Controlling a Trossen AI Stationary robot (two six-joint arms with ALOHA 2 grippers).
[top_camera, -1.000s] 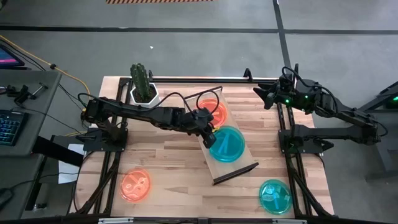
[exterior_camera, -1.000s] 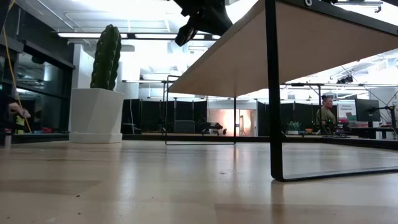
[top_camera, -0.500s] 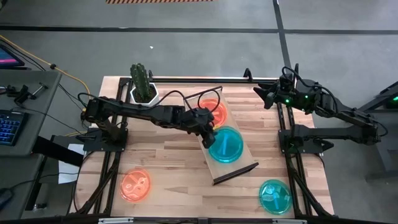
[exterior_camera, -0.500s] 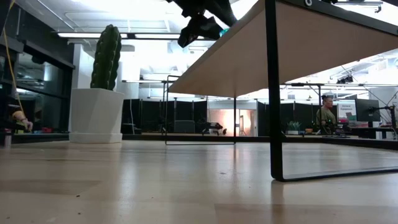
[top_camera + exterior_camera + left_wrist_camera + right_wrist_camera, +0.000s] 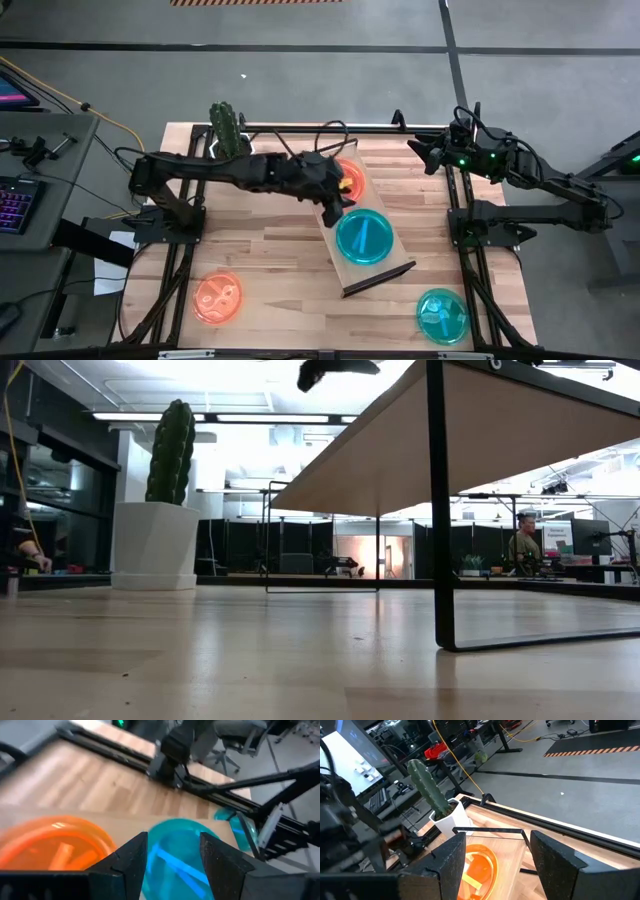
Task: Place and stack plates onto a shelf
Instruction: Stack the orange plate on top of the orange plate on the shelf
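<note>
The shelf (image 5: 377, 273), a long light-wood board on dark legs, stands slantwise mid-table. An orange plate (image 5: 349, 178) lies flat on its far end and a teal plate (image 5: 363, 237) lies flat on its middle. My left gripper (image 5: 337, 205) hovers open above the orange plate's near rim, and the teal plate lies beside it. In the low view it shows high over the shelf's underside (image 5: 480, 440). My right gripper (image 5: 425, 156) waits open at the far right. A second orange plate (image 5: 218, 298) and a second teal plate (image 5: 441, 315) lie on the tabletop.
A potted cactus (image 5: 228, 135) stands at the far left, close behind my left arm. A dark rail (image 5: 380, 279) closes the shelf's near end. Bare tabletop (image 5: 290, 270) lies left of the shelf. A person (image 5: 522, 545) sits far behind the table.
My left gripper has opened, and the teal plate stays lying on the shelf's middle. The gripper has then risen clear of it and drawn back a little toward the table's far edge.
</note>
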